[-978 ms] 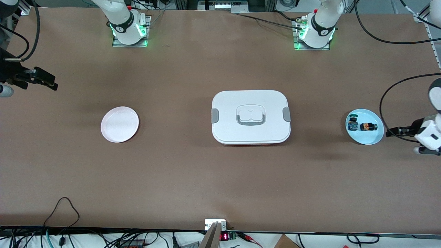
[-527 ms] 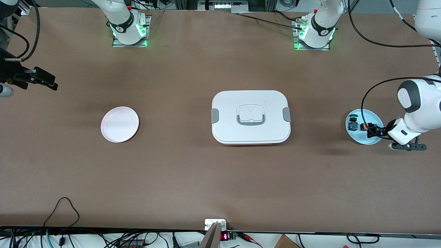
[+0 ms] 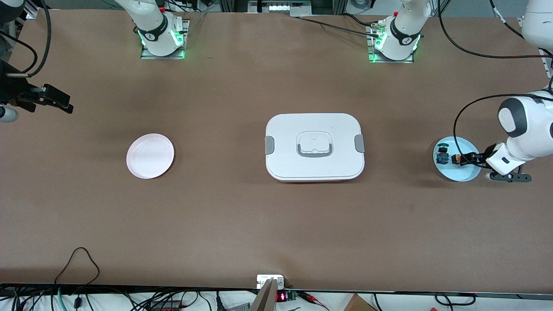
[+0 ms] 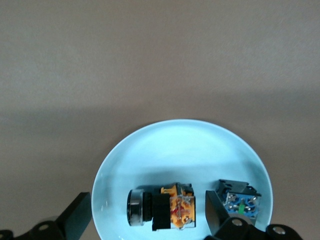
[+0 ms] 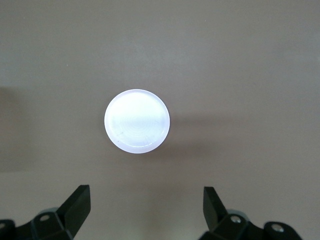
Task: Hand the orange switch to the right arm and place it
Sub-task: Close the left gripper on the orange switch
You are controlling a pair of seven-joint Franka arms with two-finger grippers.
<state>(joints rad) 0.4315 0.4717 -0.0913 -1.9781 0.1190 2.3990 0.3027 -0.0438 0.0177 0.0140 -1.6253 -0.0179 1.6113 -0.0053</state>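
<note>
- The left gripper (image 3: 468, 159) hung over the blue plate (image 3: 466, 175), jaws apart around the orange switch (image 4: 167, 206), which lay on its side.
- Only the front view showed the white box (image 3: 314, 147) mid-bench.
- The right gripper (image 3: 54, 101) waited, jaws apart; its wrist view showed the pink plate (image 5: 137, 121).

- The white lidded box (image 3: 314, 147) is the one tall obstacle on the table (image 3: 276, 224)
- Toward the right arm's end from the box, only the flat white plate (image 3: 150, 156) lies on bare table
- Toward the left arm's end from the box, the blue plate (image 3: 458, 172) carries the orange switch (image 4: 165, 206), with the blue-green piece (image 4: 240, 205) just beside it
- The left tool (image 4: 147, 220) straddles the switch with its fingers spread; one finger (image 4: 215, 216) fills the narrow gap to that piece
</note>
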